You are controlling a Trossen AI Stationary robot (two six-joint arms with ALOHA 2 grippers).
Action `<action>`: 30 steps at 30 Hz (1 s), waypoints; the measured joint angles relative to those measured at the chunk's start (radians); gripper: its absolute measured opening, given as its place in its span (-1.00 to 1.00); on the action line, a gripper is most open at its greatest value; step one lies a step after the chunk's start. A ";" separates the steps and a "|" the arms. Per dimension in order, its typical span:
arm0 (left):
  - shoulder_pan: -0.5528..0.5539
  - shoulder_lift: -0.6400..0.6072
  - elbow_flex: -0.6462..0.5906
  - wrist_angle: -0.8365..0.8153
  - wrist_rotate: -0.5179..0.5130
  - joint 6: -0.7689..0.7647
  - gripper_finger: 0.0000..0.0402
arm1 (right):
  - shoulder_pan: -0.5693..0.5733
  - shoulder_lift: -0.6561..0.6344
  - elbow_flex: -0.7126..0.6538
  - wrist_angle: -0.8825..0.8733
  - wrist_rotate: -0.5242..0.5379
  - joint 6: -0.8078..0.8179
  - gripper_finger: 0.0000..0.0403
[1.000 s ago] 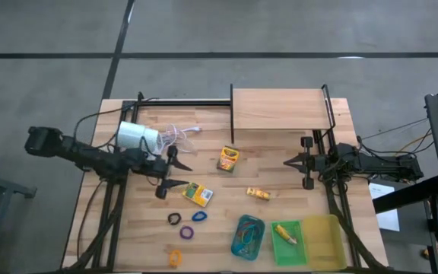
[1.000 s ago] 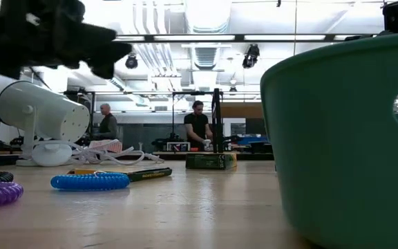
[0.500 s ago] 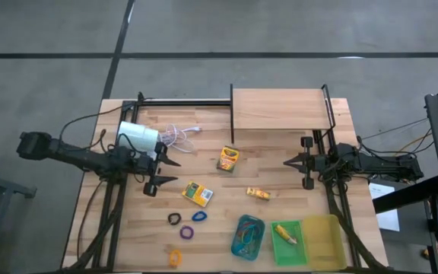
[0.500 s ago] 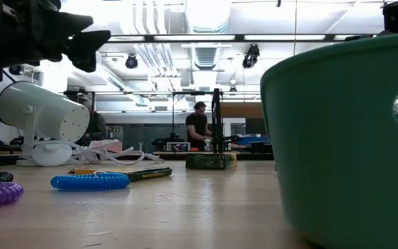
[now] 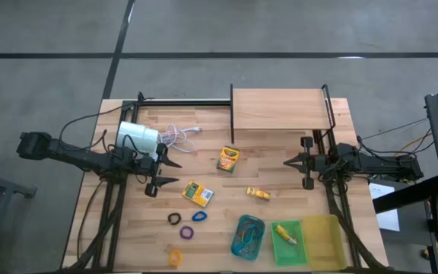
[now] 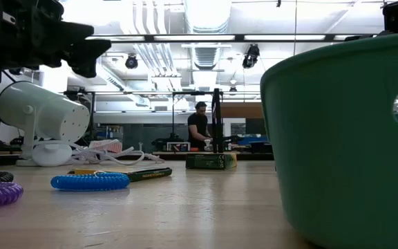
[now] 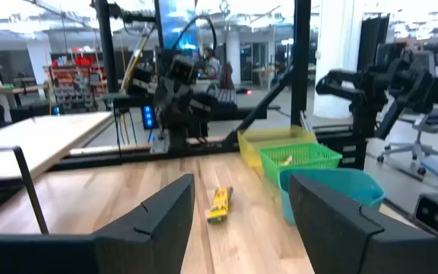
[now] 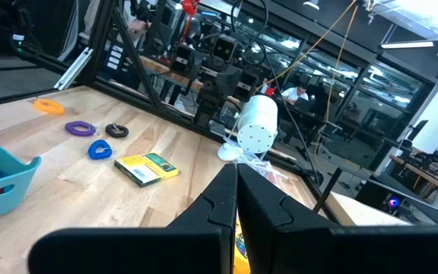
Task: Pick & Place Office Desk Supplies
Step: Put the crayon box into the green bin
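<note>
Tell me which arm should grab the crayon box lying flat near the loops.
Probably the left. Its hand is open, empty, and right beside that crayon box. The right hand is shut and waits across the table, beside the shelf.

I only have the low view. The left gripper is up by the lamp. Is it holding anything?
Observer: No. The left gripper is open and empty, above the table between the lamp and a crayon box.
Operator: Where's the right gripper?
Observer: The right gripper is shut on nothing, in front of the shelf.
Operator: What's inside the teal tray?
Observer: The teal tray holds a few thin loops.
</note>
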 joint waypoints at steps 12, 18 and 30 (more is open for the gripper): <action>0.000 0.000 0.000 -0.006 0.000 0.004 0.08 | 0.000 0.000 0.000 0.000 0.000 0.000 -0.96; 0.000 0.000 0.000 -0.069 0.000 0.005 0.08 | 0.000 0.000 0.000 0.000 0.000 0.000 -0.96; 0.000 0.001 0.000 -0.106 0.000 0.008 0.08 | 0.000 0.000 0.000 0.000 0.000 0.000 -0.96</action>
